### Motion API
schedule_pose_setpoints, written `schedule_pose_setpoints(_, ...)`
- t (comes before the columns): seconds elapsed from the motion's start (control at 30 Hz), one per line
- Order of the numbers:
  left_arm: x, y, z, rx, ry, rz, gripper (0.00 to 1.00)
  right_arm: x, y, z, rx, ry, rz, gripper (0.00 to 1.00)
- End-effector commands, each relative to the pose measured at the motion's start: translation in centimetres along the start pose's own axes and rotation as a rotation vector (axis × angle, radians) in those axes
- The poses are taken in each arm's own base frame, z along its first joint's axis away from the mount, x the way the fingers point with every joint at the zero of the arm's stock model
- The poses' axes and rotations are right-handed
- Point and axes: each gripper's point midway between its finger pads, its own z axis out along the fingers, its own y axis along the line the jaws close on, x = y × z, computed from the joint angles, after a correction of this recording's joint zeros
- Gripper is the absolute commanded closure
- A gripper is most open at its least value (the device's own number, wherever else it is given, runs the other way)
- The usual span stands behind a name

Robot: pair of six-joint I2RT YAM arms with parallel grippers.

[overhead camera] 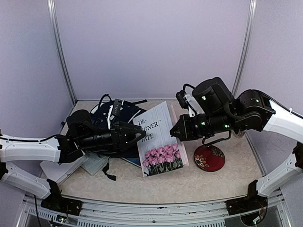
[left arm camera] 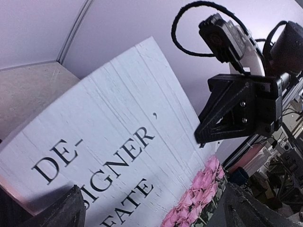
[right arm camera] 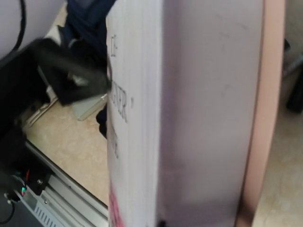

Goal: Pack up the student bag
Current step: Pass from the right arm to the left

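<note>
Student bag (overhead camera: 128,113), dark navy with white trim, lies slumped at the back left of the table (overhead camera: 213,184), and my left arm reaches over it; from the right wrist it shows only as a scrap of navy cloth at the top left. My left gripper (overhead camera: 137,134) is spread wide and holds nothing; its fingers (left arm camera: 66,208) frame the lower corners of the left wrist view; the book (overhead camera: 158,137) stands tilted just ahead of them, its left edge near the fingertips and over the bag's right side. The white cover, lettered DE-SIGNER FATE above a band of pink roses, faces up and toward my bases. My right gripper (overhead camera: 173,132) is pressed fully closed, its tip against the book's right edge; whether it pinches any of the cover I cannot tell. From the right wrist the book fills the view edge-on, white pages beside a pink back cover. A round red disc (overhead camera: 209,157) with a floral pattern lies on the table beneath my right arm, near the book's lower right corner; pale flat things (overhead camera: 59,168) lie under my left arm, beside the bag.
</note>
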Motion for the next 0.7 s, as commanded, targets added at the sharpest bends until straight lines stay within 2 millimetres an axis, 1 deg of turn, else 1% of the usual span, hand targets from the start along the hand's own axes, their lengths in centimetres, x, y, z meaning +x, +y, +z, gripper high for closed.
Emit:
schedule_pose_setpoints(0.0,-2.8,0.1,-2.2,-0.006,-0.058,-0.021,0.01,-1.4,2.6,-1.2,-0.086,-0.038,-0.139,1.0)
schedule_pose_setpoints(0.07,-3.2,0.4,-2.8,-0.033,-0.067,0.005,0.01,-1.4,1.8,-1.1,-0.052,-0.047,-0.124,1.0)
schedule_pose_setpoints(0.13,-2.8,1.1,-3.1,-0.065,-0.054,0.007,0.01,-0.9,0.9,-0.7,-0.032,-0.044,-0.107,1.0)
schedule_pose_setpoints(0.23,-0.3,3.2,-3.2,-0.098,-0.016,-0.054,0.01,-0.2,0.3,-0.5,-0.048,-0.056,-0.1,1.0)
schedule_pose_setpoints(0.3,1.1,3.9,-3.7,-0.085,-0.012,-0.092,0.01,-0.5,0.3,-1.2,-0.074,-0.093,-0.096,1.0)
schedule_pose_setpoints(0.43,2.0,4.7,-5.1,-0.08,-0.047,-0.127,0.01,-1.6,-0.1,-3.1,-0.103,-0.17,-0.097,1.0)
schedule_pose_setpoints(0.47,2.2,4.8,-5.2,-0.081,-0.053,-0.123,0.01,-1.6,-0.3,-3.3,-0.107,-0.177,-0.1,1.0)
schedule_pose_setpoints(0.53,2.6,4.3,-5.1,-0.032,-0.062,-0.123,0.01,-1.4,-0.6,-3.3,-0.11,-0.179,-0.107,1.0)
schedule_pose_setpoints(0.6,2.8,3.3,-4.5,0.051,-0.066,-0.125,0.01,-0.9,-0.6,-3.0,-0.118,-0.168,-0.118,1.0)
schedule_pose_setpoints(0.67,2.6,1.7,-3.7,0.162,-0.082,-0.122,0.01,-0.9,-0.2,-2.9,-0.138,-0.167,-0.127,1.0)
